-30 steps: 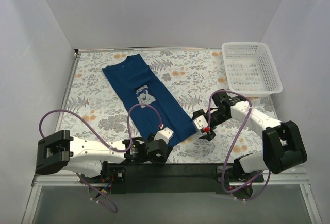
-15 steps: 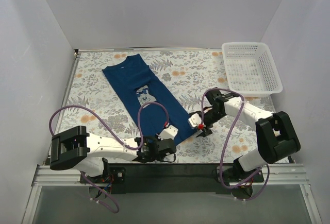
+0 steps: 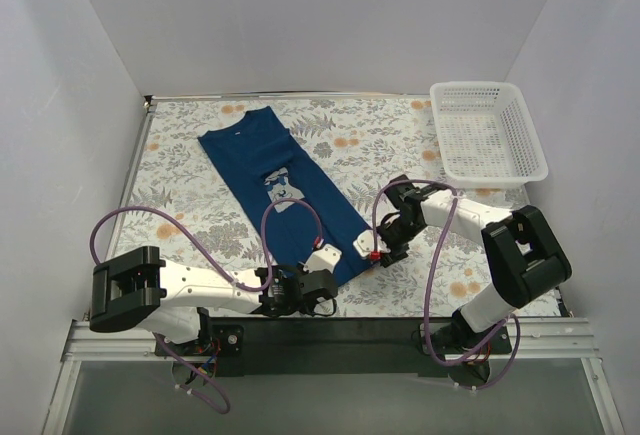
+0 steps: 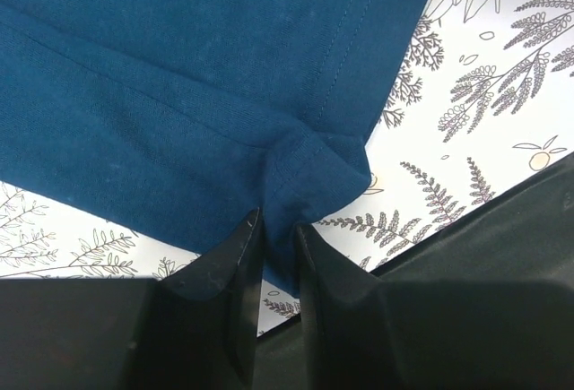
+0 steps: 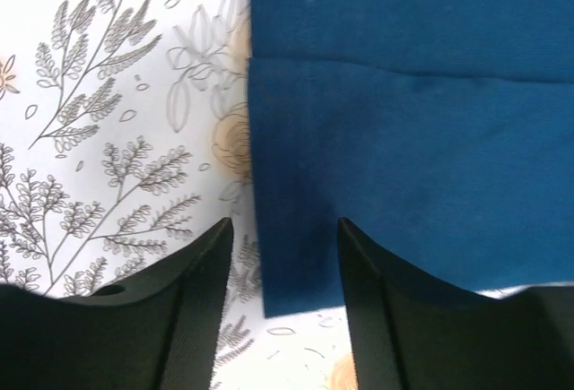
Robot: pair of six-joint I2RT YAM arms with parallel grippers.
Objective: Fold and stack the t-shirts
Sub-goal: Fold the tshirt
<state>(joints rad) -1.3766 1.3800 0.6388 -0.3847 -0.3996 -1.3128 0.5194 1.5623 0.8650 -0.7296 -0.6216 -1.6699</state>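
A navy blue t-shirt (image 3: pixel 280 190), folded lengthwise into a long strip, lies slantwise on the flowered cloth, collar at the far left, hem at the near middle. Its pale mouse print (image 3: pixel 282 186) shows mid-strip. My left gripper (image 3: pixel 318 277) is shut on the near-left hem corner; the left wrist view shows the fabric (image 4: pixel 296 152) bunched between its fingers (image 4: pixel 235 255). My right gripper (image 3: pixel 378 252) is open, its jaws astride the near-right hem corner (image 5: pixel 305 255), which lies flat on the cloth.
A white plastic lattice basket (image 3: pixel 487 133) stands at the far right corner. The flowered cloth (image 3: pixel 420 155) covers the table. White walls close in the left, back and right. A black rail (image 3: pixel 330 333) runs along the near edge under the arms.
My right gripper has lowered to the shirt's near-right hem corner. My left gripper has shifted slightly right at the near-left hem corner. The shirt has not moved.
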